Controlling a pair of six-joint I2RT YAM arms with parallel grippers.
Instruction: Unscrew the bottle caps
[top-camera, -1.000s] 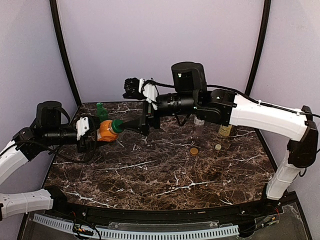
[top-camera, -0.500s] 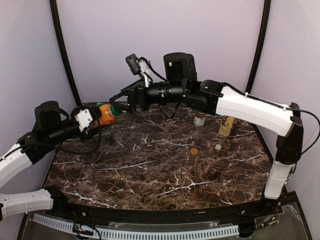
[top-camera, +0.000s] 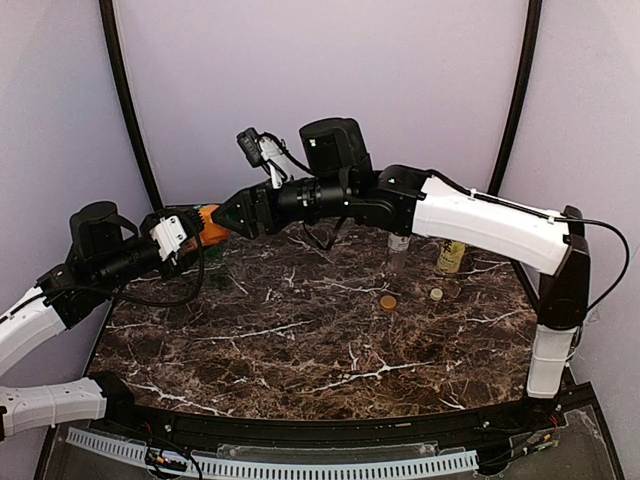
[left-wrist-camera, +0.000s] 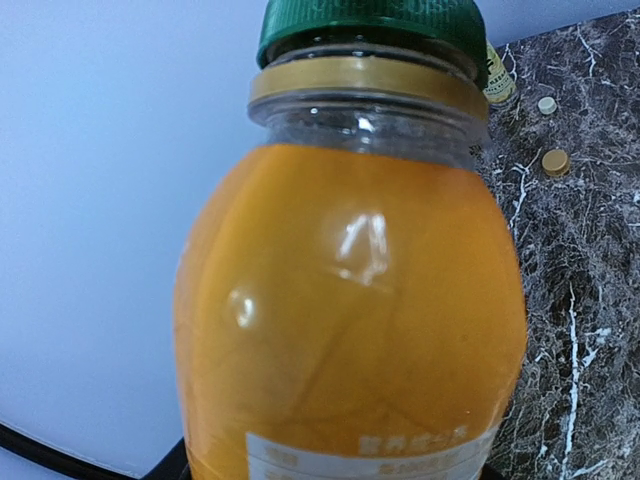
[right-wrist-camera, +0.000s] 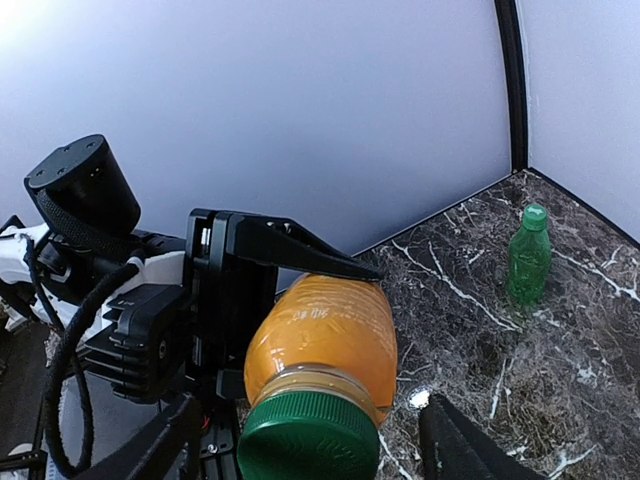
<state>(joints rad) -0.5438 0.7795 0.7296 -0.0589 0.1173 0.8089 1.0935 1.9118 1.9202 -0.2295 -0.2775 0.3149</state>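
Clamps orange juice bottle (left-wrist-camera: 350, 330) in left gripper (top-camera: 198, 233); straddles its green cap (right-wrist-camera: 310, 435) with right gripper (right-wrist-camera: 300, 452), jaws apart, not touching.

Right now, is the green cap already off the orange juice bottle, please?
No, the green cap sits on the neck of the orange juice bottle.

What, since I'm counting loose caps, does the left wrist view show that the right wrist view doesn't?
Only left wrist: a cream cap and a golden cap loose on the table, near part of a yellow bottle. Only right wrist: a capped green bottle standing upright, and the left gripper's fingers clamping the orange bottle. Both: the orange bottle, its green cap on, and the table.
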